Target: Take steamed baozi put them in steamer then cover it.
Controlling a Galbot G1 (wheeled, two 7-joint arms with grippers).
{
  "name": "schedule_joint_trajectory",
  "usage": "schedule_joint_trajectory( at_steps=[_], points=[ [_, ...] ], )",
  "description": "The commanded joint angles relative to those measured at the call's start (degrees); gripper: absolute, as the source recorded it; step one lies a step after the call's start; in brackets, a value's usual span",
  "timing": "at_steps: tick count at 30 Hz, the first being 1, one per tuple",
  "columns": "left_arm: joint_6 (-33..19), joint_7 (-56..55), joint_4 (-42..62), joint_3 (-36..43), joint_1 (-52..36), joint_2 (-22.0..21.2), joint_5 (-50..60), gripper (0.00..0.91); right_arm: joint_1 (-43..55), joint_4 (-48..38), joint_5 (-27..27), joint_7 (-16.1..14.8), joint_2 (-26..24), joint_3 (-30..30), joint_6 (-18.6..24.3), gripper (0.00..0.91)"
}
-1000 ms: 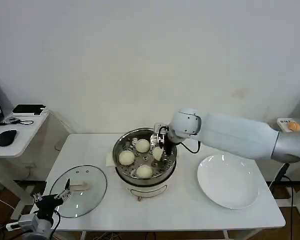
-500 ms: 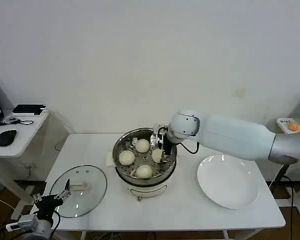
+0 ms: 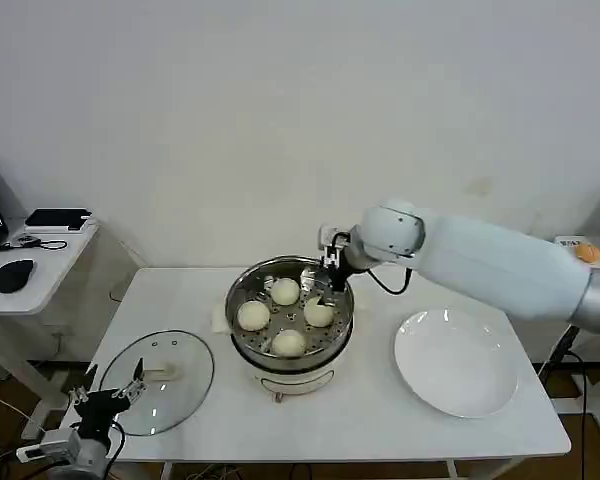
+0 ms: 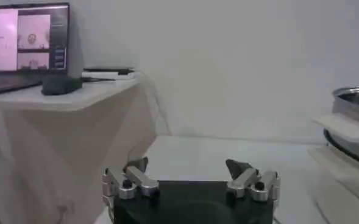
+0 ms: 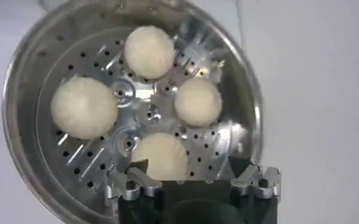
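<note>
Even, bright indoor light falls from above; the white wall and table (image 3: 380, 410) show only soft, faint shadows. The steamer (image 3: 288, 312) throws small glints off its steel rim, and in the right wrist view its tray (image 5: 136, 115) shines with streaky reflections. The cover (image 3: 160, 380) carries a pale sheen. The left wrist view is hazy, its monitor (image 4: 27, 42) washed out pink-white.

The steamer (image 4: 354, 125) is cut off at the picture's side in the left wrist view. The right gripper (image 5: 194, 176) covers part of one baozi (image 5: 161, 156) and the steamer's rim.
</note>
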Motion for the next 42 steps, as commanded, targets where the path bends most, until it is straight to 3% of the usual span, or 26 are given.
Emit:
schedule_joint_trajectory(
  at_steps=[1,4,5,8,10,13,18,21,25,29,36,42],
  points=[
    [-0.02,-0.02,0.22,-0.07,-0.10,-0.19,0.04,0.907,-14.59,10.32,-1.36,13.95,-9.56,19.76,4.07,0.907],
    [-0.18,-0.01,0.65,0.01,-0.13,-0.19,0.21,0.907,-25.33,11.11,-1.86,22.54,-10.86,28.31,9.22,0.907],
    [-0.20,-0.02,0.73,0.10,-0.20,-0.18,0.25,0.907,-30.88,11.10,-5.75,25.27,-11.01,33.18,15.31,0.907],
    [-0.59,-0.12,1.03,0.13,-0.43,-0.24,0.59,0.907,-43.22,12.23,-11.49,30.09,-9.59,43.00,23.45,0.907],
    [-1.01,-0.27,1.25,0.11,-0.60,-0.28,1.06,0.907,-53.12,13.42,-17.96,30.33,-7.56,52.81,28.69,0.907],
    [-1.45,-0.61,1.57,0.05,-0.71,-0.25,1.72,0.907,-65.67,15.07,-23.39,32.88,-3.14,63.87,35.26,0.907],
    [-2.96,-1.82,2.11,-0.14,-1.02,-0.47,3.96,0.907,-82.25,15.01,-28.66,33.08,8.00,81.06,44.24,0.907],
    [-4.39,-2.09,2.35,0.40,-1.03,-0.15,7.52,0.907,-89.03,15.31,-30.15,32.33,14.23,87.57,47.57,0.907],
    [-5.96,-3.50,2.61,1.28,-1.13,-0.05,15.66,0.907,-96.39,17.13,-30.64,29.77,21.09,96.42,48.55,0.907],
    [-8.47,-4.87,3.69,1.76,-0.72,0.54,34.29,0.907,-102.04,21.20,-27.15,26.93,25.93,104.50,47.14,0.907],
    [-12.09,-3.81,7.27,-0.25,1.24,4.01,66.55,0.907,-108.85,24.63,-21.79,25.45,26.43,110.56,45.36,0.907],
    [-12.24,-3.00,9.74,-1.39,3.50,6.13,79.33,0.907,-112.14,25.38,-20.29,25.34,26.87,113.65,45.66,0.907]
  ],
)
